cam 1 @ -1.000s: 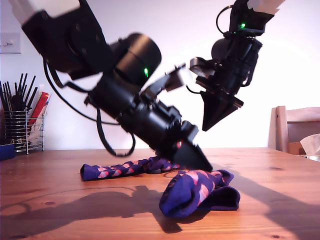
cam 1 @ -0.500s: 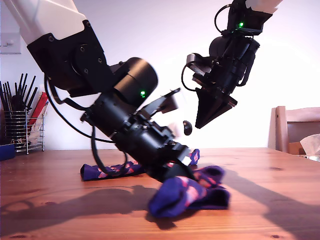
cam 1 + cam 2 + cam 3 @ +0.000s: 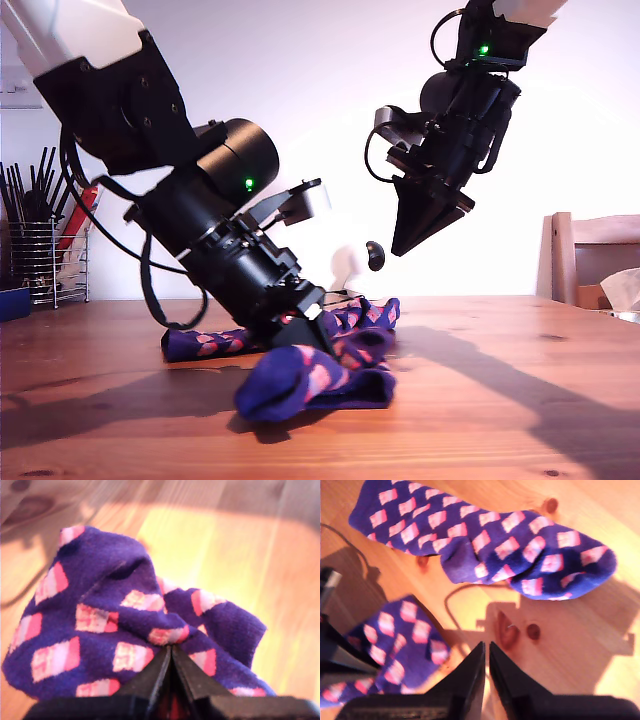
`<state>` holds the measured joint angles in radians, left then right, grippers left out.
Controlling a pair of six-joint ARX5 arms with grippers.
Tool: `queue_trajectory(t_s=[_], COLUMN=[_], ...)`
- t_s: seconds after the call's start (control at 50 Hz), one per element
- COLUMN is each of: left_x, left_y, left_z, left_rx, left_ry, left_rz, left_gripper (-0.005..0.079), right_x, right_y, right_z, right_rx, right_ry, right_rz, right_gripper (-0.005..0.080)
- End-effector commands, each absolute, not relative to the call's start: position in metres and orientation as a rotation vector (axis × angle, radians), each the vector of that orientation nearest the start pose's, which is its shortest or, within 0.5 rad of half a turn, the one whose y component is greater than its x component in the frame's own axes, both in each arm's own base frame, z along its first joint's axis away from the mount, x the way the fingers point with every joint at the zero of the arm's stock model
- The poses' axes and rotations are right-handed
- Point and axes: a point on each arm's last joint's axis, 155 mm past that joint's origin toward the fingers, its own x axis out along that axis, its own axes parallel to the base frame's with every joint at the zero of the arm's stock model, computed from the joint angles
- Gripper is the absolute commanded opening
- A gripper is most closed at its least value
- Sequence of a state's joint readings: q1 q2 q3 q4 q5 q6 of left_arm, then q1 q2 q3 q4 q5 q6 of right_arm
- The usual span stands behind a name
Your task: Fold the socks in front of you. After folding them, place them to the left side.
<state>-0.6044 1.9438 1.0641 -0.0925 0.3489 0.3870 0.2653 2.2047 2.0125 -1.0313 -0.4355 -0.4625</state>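
Wooden surface [image 3: 520,400] carried everything. Our first arm [image 3: 200,220] leaned down low at the exterior view's left-centre; our second arm [image 3: 450,110] hung high at that view's right, clear of the surface. Socks [image 3: 310,375] lay on the surface at centre: one bunched up in front under the first arm, the other stretched flat behind it toward the exterior view's left. Our first pincer [image 3: 171,652] was fully closed, pinching a fold of the bunched sock [image 3: 115,630]. Our second pincer [image 3: 486,652] was closed down to a hairline gap, holding nothing, with the flat sock [image 3: 485,545] below it. Wire utensil rack [image 3: 45,250] stood at the exterior view's far left; chair [image 3: 590,255] at its right edge.
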Motion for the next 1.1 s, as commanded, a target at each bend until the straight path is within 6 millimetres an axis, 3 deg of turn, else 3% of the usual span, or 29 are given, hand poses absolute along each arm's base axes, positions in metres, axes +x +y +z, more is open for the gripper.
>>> queue_trajectory(t_s=[0.0, 0.26, 0.52, 0.72, 1.08], left_x=[0.316, 0.311, 0.299, 0.307, 0.322], left_y=[-0.263, -0.219, -0.192, -0.161, -0.087], left_z=[-0.06, -0.072, -0.068, -0.06, -0.071], left_rx=[0.501, 0.522, 0.51, 0.481, 0.472], left_ry=[1.033, 1.143, 1.098, 1.072, 1.077], left_rz=[-0.996, -0.931, -0.881, -0.792, -0.596], left_gripper=[-0.0021, -0.0021, -0.0021, -0.0021, -0.0021], right_x=[0.474, 0.479, 0.481, 0.48, 0.478], right_y=[0.206, 0.2, 0.199, 0.203, 0.204], right_z=[0.102, 0.103, 0.103, 0.103, 0.103], right_rx=[-0.277, -0.267, -0.266, -0.262, -0.263], right_ry=[1.076, 1.066, 1.06, 1.061, 1.064], right_rz=[0.881, 0.871, 0.868, 0.871, 0.875], right_gripper=[-0.0011, -0.0011, -0.0011, -0.0011, -0.0011])
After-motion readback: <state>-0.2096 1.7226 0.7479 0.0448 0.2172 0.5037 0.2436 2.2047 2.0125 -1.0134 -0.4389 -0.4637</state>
